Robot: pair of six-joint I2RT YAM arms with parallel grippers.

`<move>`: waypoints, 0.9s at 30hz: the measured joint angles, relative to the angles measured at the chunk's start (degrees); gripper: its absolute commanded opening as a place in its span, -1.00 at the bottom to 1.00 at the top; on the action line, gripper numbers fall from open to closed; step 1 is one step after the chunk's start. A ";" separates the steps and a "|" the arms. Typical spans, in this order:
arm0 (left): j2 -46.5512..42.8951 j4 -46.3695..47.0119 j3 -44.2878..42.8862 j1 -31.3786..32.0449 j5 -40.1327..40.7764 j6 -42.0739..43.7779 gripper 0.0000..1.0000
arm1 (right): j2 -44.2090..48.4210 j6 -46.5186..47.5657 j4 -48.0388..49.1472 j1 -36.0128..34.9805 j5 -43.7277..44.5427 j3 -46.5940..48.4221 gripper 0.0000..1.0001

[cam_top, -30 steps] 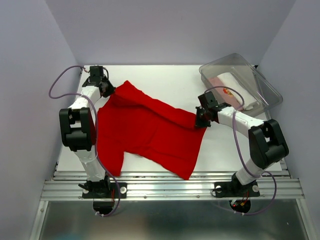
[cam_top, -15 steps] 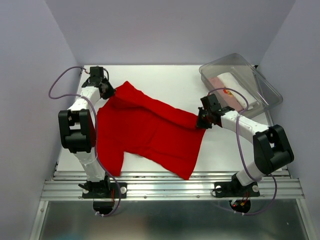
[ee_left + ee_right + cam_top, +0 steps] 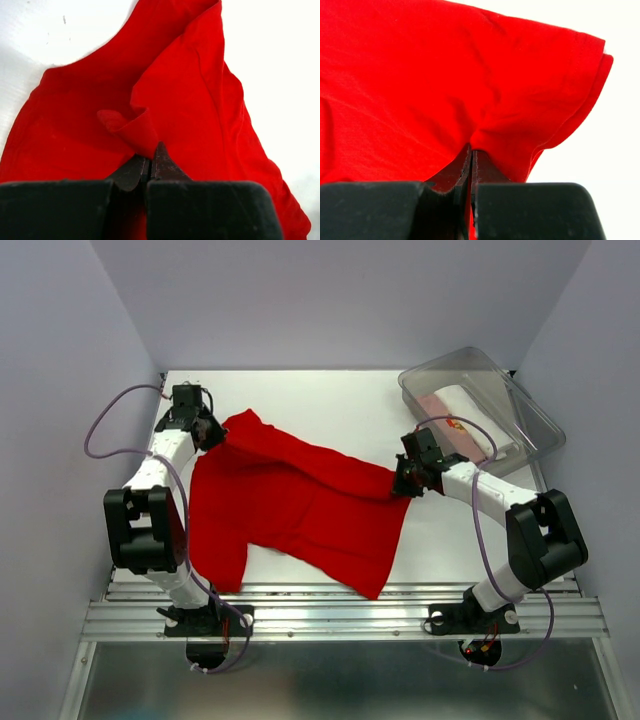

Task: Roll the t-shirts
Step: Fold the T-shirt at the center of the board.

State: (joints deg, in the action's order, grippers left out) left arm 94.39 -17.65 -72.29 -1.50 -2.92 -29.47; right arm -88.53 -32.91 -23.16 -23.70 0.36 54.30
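Walls: pale lilac panels boxing the scene in, back wall (image 3: 340,300) at 12, left wall (image 3: 50,440) at 9, right wall (image 3: 610,390) at 3 | Table: white table (image 3: 330,400) right in the centre, matte top | Edge: ribbed aluminium rail (image 3: 340,618) running along 6 | Below: dull grey metal sheet (image 3: 340,680) | Light: bright, even, shadows soft

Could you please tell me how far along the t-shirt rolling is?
Done: a white roll and a pink roll sit in the clear bin. In hand: left gripper and right gripper each pinch the red t-shirt. Remaining: it lies spread out, not yet rolled.
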 measured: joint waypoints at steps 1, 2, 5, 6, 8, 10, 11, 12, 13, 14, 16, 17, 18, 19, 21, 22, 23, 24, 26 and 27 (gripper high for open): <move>-0.70 0.04 0.74 0.00 0.09 -0.26 -1.00 | 0.00 0.00 0.07 0.00 -0.20 -0.07 -0.99; -1.20 0.24 1.49 0.00 0.17 -0.44 -1.00 | 0.00 -0.02 0.09 0.00 -0.39 -0.07 -0.99; -1.36 0.33 3.08 0.00 0.22 -0.79 -1.00 | 0.00 -0.02 0.70 0.00 -1.01 -0.50 -0.99; -1.33 0.13 3.52 0.00 0.24 -0.83 -1.00 | 0.00 0.00 0.83 0.00 -1.31 -0.72 -0.99; -1.29 0.04 4.04 0.00 0.35 -0.90 -1.00 | -0.02 0.00 0.94 0.00 -2.21 -1.07 -0.99; -1.25 0.09 4.09 0.00 0.46 -0.96 -1.00 | -0.02 0.00 1.22 0.00 -2.60 -1.40 -0.99; -1.25 0.20 4.15 0.00 0.61 -1.01 -1.00 | -0.02 -0.02 1.31 0.00 -2.97 -1.68 -0.99; -1.25 0.33 4.33 0.00 0.72 -1.03 -1.00 | -0.02 -0.11 1.31 0.00 -3.13 -1.90 -0.99; -1.25 0.35 4.50 0.00 0.83 -1.05 -1.00 | -0.04 -0.13 1.33 0.00 -3.26 -2.03 -0.99; -1.25 0.87 5.20 0.00 0.90 -1.07 -1.00 | -0.02 -0.15 1.40 0.00 -3.41 -2.23 -0.99; -1.25 1.11 6.29 0.00 0.94 -1.20 -1.00 | -0.02 -0.24 1.42 0.00 -3.61 -2.60 -0.99; -1.25 1.07 6.64 0.00 0.94 -1.25 -1.00 | -0.04 -0.35 1.36 0.00 -3.76 -2.73 -0.99; -1.25 1.07 7.10 0.00 1.05 -1.29 -1.00 | -0.04 -0.37 1.36 -0.07 -3.85 -2.75 -0.99; -1.25 0.94 7.23 0.00 1.07 -1.36 -1.00 | -0.04 -0.37 1.42 -0.13 -3.87 -2.78 -0.99; -1.25 1.09 7.28 0.00 1.18 -1.40 -1.00 | -0.04 -0.37 1.44 -0.37 -4.00 -2.78 -0.99; -1.25 1.33 7.28 0.00 1.27 -1.40 -1.00 | -0.04 -0.37 1.44 -0.39 -4.04 -2.82 -0.99; -1.25 1.42 7.28 0.00 1.27 -1.40 -1.00 | -0.04 -0.37 1.53 -0.39 -4.07 -2.91 -0.99; -1.14 1.51 7.28 0.00 1.29 -1.40 -1.00 | -0.04 -0.37 1.70 -0.39 -4.07 -3.10 -0.99; -0.90 1.60 7.28 0.00 1.84 -1.38 -1.00 | -0.04 -0.35 1.77 -0.39 -4.07 -3.48 -0.99; -0.68 1.60 7.28 -0.02 2.14 -1.36 -1.00 | -0.04 -0.35 1.73 -0.39 -4.04 -3.58 -0.99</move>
State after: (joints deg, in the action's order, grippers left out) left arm 93.71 -16.05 -65.01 -1.52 -0.78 -30.83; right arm -88.58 -33.26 -21.43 -24.10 -3.68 50.72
